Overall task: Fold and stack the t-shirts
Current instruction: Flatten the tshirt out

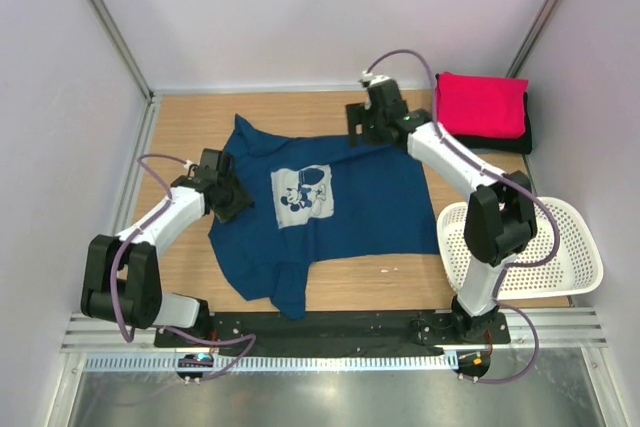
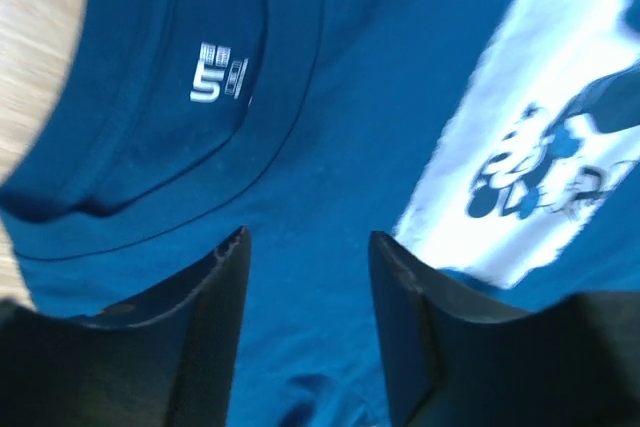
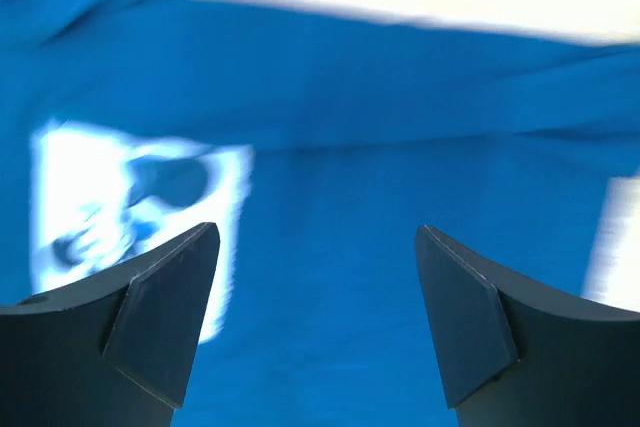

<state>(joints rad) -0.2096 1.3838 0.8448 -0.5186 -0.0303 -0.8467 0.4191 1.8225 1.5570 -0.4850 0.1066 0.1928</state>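
One t-shirt [image 1: 370,197] (navy), collar under left tool [image 2: 308,239], edge under right tool [image 3: 315,232]

The only writing is inside the collar of the navy tee [image 2: 330,147]: a small white printed neck mark [image 2: 217,72], at the upper left of the left wrist view. A large "5" can be made out in it, but the tiny blocks beside it are too blurred to read. The pale chest print [image 2: 530,177] shows a cartoon figure, and no words on it can be read in any view.

Jaws stand apart on left hand [image 2: 308,242] and right hand [image 3: 317,235].
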